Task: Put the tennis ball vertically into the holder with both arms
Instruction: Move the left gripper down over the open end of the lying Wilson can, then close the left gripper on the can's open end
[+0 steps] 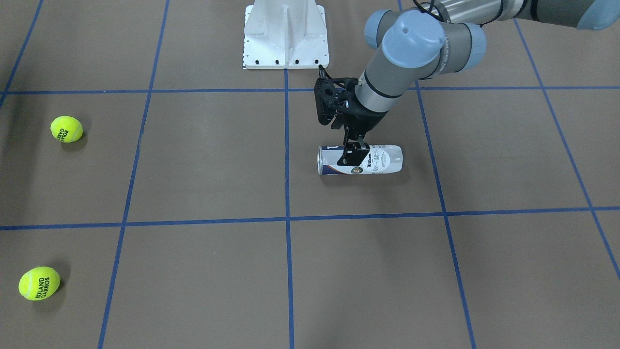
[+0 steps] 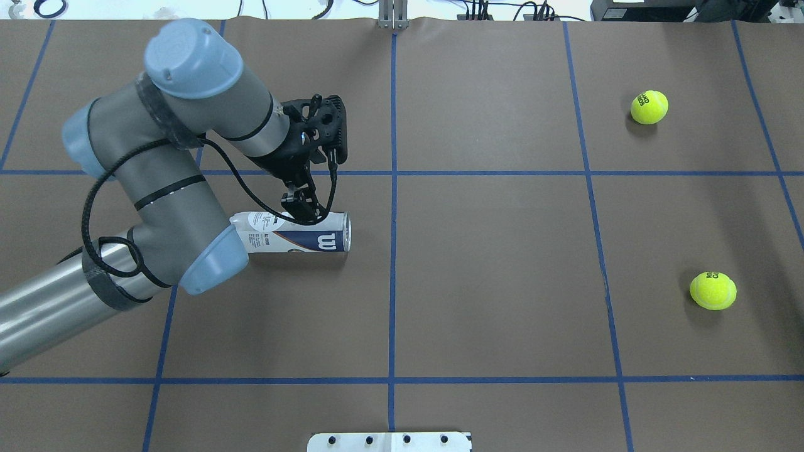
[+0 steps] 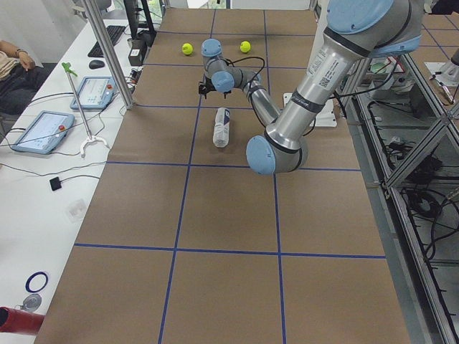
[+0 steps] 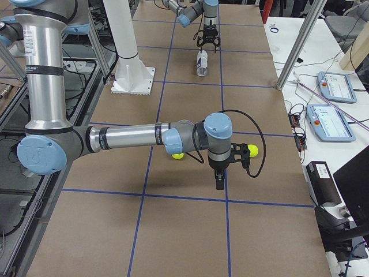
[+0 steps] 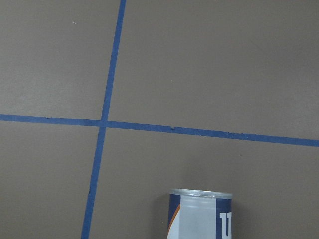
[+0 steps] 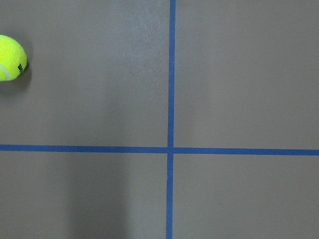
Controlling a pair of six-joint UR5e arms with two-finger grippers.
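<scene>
Holder (image 1: 334,162) — "Wilson", "W"; lower-left tennis ball (image 1: 39,283) — "ROLAND GARROS".

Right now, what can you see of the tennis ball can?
The holder is a clear plastic tube with a navy-and-white label, a white W and a silvery rim. It lies on its side on the brown table, rim toward the middle. The left gripper hangs over its middle; the jaws do not touch it.

Glossy plastic holder (image 1: 382,159), shiny metal rim (image 5: 199,193), fuzzy tennis balls (image 1: 66,129), matt table (image 1: 203,165)
</scene>
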